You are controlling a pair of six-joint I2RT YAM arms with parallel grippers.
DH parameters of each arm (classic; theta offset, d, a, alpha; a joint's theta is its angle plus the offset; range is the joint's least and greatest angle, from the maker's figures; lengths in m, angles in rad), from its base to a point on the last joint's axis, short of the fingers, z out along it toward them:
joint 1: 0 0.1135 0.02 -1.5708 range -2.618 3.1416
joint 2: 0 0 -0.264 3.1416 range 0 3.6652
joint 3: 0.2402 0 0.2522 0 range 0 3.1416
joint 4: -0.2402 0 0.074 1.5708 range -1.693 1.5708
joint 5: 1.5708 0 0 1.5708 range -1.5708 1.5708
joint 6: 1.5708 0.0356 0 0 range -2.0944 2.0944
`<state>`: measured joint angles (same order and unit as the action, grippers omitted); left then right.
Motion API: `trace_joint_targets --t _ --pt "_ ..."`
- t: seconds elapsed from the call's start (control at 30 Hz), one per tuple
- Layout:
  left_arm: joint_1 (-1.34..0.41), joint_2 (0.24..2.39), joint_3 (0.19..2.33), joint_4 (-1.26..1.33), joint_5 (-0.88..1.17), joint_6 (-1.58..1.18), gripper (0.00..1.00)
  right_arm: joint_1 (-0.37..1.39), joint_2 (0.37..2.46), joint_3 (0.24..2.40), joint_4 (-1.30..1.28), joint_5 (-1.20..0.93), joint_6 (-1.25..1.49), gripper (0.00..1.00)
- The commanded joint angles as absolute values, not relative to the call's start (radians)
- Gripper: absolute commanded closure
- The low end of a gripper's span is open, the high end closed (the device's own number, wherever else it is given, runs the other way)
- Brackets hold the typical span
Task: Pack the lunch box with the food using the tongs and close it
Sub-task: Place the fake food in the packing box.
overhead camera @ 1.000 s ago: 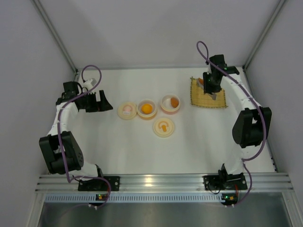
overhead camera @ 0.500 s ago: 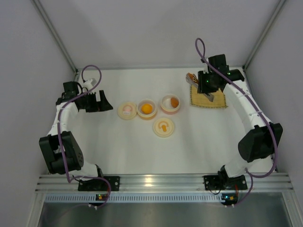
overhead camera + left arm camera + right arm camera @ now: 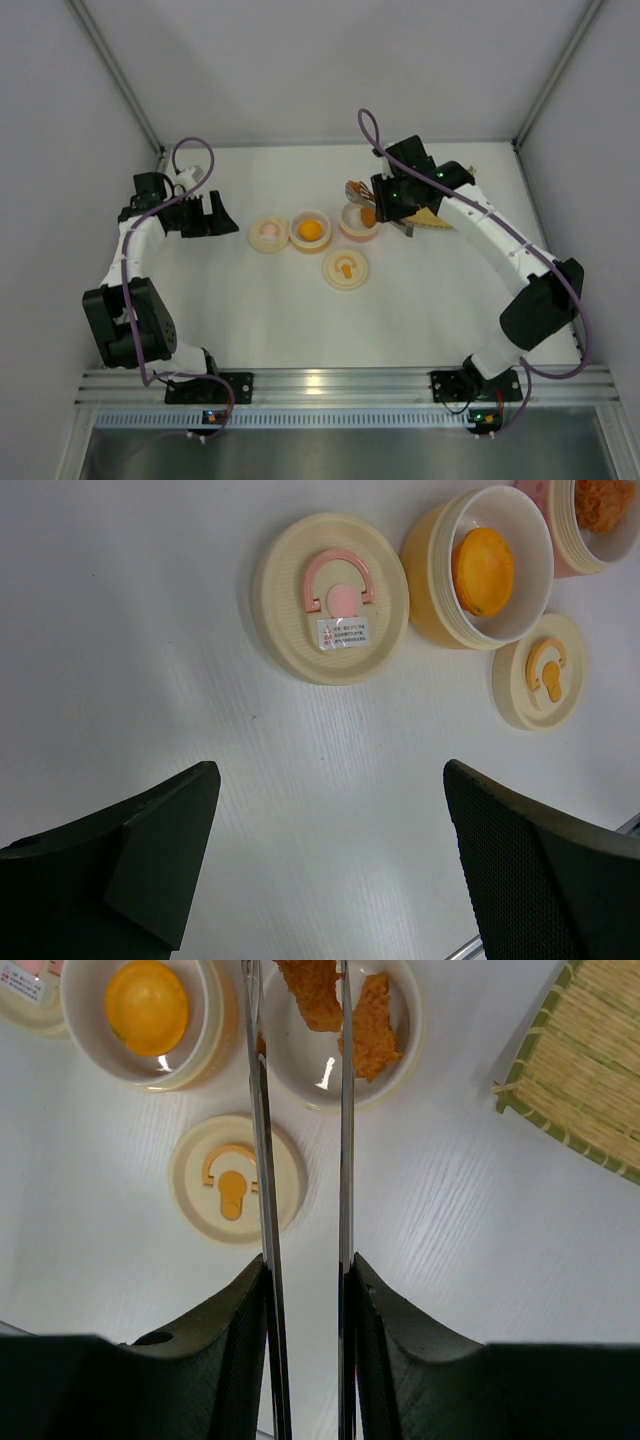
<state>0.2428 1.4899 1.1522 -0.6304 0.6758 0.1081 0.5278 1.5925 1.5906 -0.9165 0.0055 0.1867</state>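
The right gripper (image 3: pixel 305 1285) squeezes both arms of the tongs (image 3: pixel 262 1160). Their long axis runs straight ahead from the fingers, and the tips appear to pinch an orange-brown lump of food (image 3: pixel 312 988) over the pink bowl (image 3: pixel 318 1100), which sits toward the far edge of the table (image 3: pixel 420 300). A second lump (image 3: pixel 372 1025) already lies inside, so a release should drop it in. The left gripper (image 3: pixel 330 780), spread wide, hangs well apart by the left edge.

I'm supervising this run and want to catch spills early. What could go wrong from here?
1. The right pincer grips the tongs far from their tips, and the orange-brown piece is pinched only near the far ends. It could slip and land outside the pink bowl.
2. That bowl already holds another piece, so the new one may pile up and hinder closing.
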Motion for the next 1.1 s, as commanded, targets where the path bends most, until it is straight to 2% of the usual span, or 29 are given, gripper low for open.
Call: trace_joint_targets --t 0.0,0.37,0.7,1.07 --pt "0.249 1.460 1.178 -0.624 0.696 0.117 0.02 0.563 1.594 1.591 -0.908 0.046 0.245 0.85" --pt "0.252 1.466 1.173 -0.620 0.703 0.117 0.02 0.604 1.582 1.476 -0.838 0.060 0.353 0.85" --pt "0.249 1.465 1.163 -0.612 0.700 0.117 0.02 0.624 1.611 1.474 -0.810 0.080 0.405 0.85" --pt "0.249 1.463 1.158 -0.614 0.693 0.123 0.02 0.634 1.657 1.511 -0.808 0.101 0.408 0.73"
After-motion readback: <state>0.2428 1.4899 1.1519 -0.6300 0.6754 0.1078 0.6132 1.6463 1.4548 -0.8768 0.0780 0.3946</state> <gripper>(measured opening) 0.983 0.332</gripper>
